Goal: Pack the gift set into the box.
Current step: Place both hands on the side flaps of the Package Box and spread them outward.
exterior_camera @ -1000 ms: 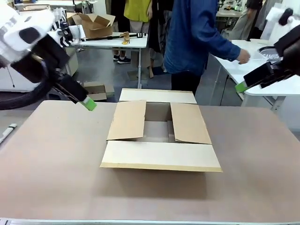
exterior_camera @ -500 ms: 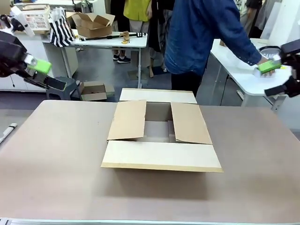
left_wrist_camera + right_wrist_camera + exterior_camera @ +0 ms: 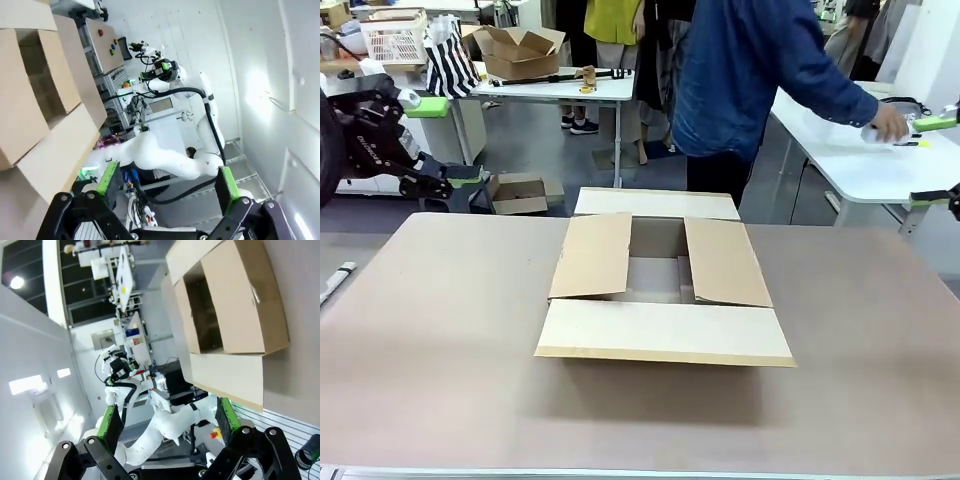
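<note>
The box (image 3: 665, 330) sits at the middle of the counter (image 3: 440, 350), nearer the far edge. Its near and far flaps are spread flat, and a dark opening shows between the two side flaps. Off the counter's far left corner the left end effector (image 3: 445, 140) is raised with its green pads wide apart, released and holding nothing (image 3: 167, 182). Past the far right corner the right end effector (image 3: 935, 160) is likewise released, with nothing between its pads (image 3: 166, 420). Beyond the far edge a person in a blue top stretches a hand (image 3: 892, 122) to a white side table (image 3: 840, 160).
</note>
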### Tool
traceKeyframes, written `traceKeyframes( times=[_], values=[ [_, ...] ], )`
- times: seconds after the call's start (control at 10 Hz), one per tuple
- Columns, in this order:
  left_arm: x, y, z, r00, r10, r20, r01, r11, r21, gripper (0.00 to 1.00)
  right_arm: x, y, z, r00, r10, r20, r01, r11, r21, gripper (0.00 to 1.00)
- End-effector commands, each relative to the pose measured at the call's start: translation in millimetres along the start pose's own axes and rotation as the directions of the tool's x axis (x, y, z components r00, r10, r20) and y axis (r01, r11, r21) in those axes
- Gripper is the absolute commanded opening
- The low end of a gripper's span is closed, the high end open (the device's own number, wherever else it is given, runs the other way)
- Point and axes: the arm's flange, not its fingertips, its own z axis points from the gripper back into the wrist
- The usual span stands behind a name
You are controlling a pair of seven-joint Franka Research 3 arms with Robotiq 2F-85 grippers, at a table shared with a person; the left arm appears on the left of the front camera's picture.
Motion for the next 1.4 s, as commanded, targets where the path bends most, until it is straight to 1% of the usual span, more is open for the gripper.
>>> traceKeyframes(
  times=[0.0,0.3,0.4,0.5,0.6,0.7,0.8,0.9,1.0,1.1,1.2,1.3],
  values=[
    [-1,-3,8,1.0,-0.022,-0.023,0.019,0.994,-0.104,1.0,-13,12,-1,0.998,0.058,-0.037,-0.058,0.998,0.009,1.0],
    [-1,-3,8,1.0,-0.022,-0.023,0.019,0.994,-0.104,1.0,-13,12,-1,0.998,0.058,-0.037,-0.058,0.998,0.009,1.0],
    [-5,-4,8,1.0,-0.004,-0.03,0.002,0.997,-0.074,1.0,-13,12,-1,0.998,0.058,-0.037,-0.058,0.998,0.009,1.0],
    [-11,-35,5,1.0,-0.02,-0.016,0.022,0.994,0.106,1.0,-13,12,-1,0.998,0.058,-0.037,-0.058,0.998,0.009,1.0],
    [-2,-53,-16,0.999,-0.023,-0.034,0.032,0.961,0.273,1.0,-13,12,-1,0.998,0.058,-0.037,-0.058,0.998,0.009,1.0],
    [20,-58,-50,0.995,0.012,-0.096,0.03,0.904,0.426,1.0,-13,12,-1,0.998,0.058,-0.037,-0.058,0.998,0.009,1.0],
    [48,-53,-96,0.974,0.101,-0.204,0.037,0.815,0.579,1.0,-13,12,-1,0.998,0.058,-0.037,-0.058,0.998,0.009,1.0],
    [69,-40,-140,0.951,0.21,-0.227,0.021,0.687,0.726,1.0,-13,12,-1,0.998,0.058,-0.037,-0.058,0.998,0.009,1.0],
    [82,-24,-175,0.914,0.302,-0.27,0.049,0.579,0.814,1.0,-13,12,-1,0.998,0.058,-0.037,-0.058,0.998,0.009,1.0],
    [89,-7,-203,0.925,0.288,-0.248,0.081,0.488,0.869,1.0,-13,12,-1,0.998,0.058,-0.037,-0.058,0.998,0.009,1.0],
    [88,12,-228,0.905,0.317,-0.283,0.134,0.42,0.898,1.0,-13,12,-1,0.998,0.058,-0.037,-0.058,0.998,0.009,1.0],
    [84,29,-244,0.897,0.34,-0.283,0.161,0.345,0.925,1.0,-13,12,-1,0.998,0.058,-0.037,-0.058,0.998,0.009,1.0]
  ],
)
